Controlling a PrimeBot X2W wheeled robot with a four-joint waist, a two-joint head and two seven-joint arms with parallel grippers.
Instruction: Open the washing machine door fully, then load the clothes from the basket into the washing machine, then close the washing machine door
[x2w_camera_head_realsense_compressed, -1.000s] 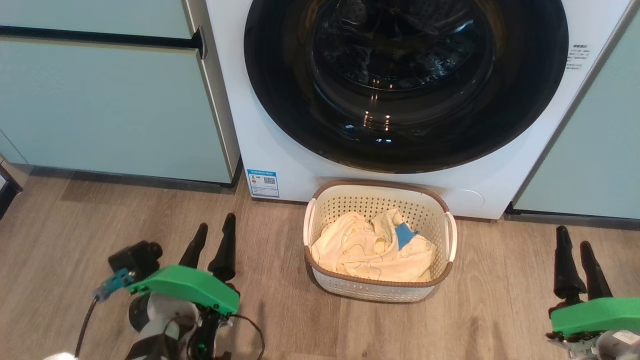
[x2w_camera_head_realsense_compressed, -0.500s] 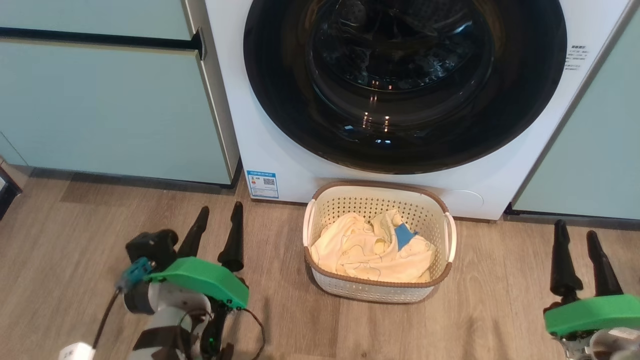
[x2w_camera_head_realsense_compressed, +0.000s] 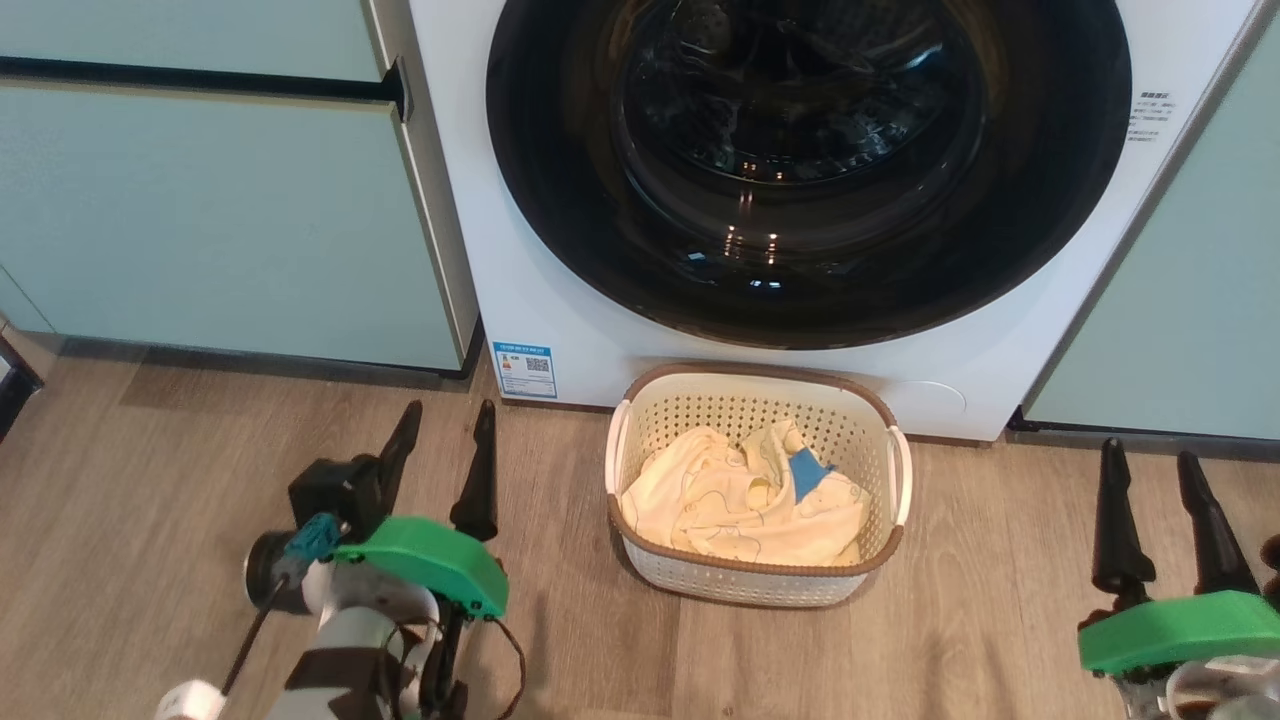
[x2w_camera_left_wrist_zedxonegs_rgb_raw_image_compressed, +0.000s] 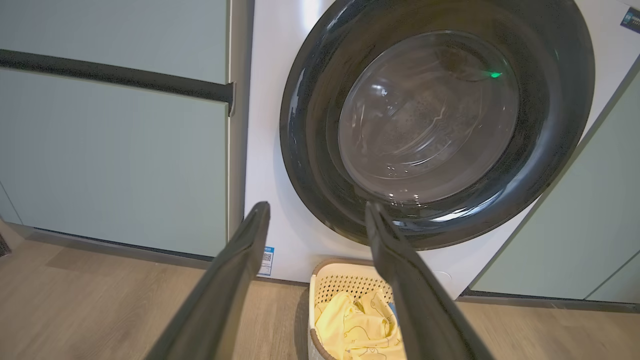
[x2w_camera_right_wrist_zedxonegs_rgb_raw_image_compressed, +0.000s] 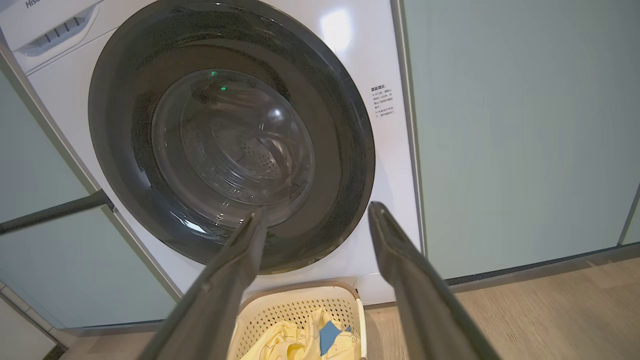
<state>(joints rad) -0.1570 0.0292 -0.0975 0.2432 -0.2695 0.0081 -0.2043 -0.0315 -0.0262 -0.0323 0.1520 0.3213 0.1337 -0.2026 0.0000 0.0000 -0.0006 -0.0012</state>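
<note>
Pointing at the big white front-loading washing machine (x2w_camera_head_realsense_compressed: 560, 330), the left pincer (x2w_camera_head_realsense_compressed: 450, 407) and the right pincer (x2w_camera_head_realsense_compressed: 1147, 452) both hold their long dark fingers apart, gripping nothing, above the wood-grain floor (x2w_camera_head_realsense_compressed: 130, 480). Between the two pincers sits the small cream perforated plastic basket (x2w_camera_head_realsense_compressed: 740, 585), the pale yellow, blue-patched clothes (x2w_camera_head_realsense_compressed: 730, 500) piled inside it. Ahead of both pincers' fingertips, the large round glossy black washing machine door (x2w_camera_head_realsense_compressed: 560, 200) lies shut against the machine's front.

"Hise" on the washing machine (x2w_camera_right_wrist_zedxonegs_rgb_raw_image_compressed: 395, 165) (rest cut off)
</note>
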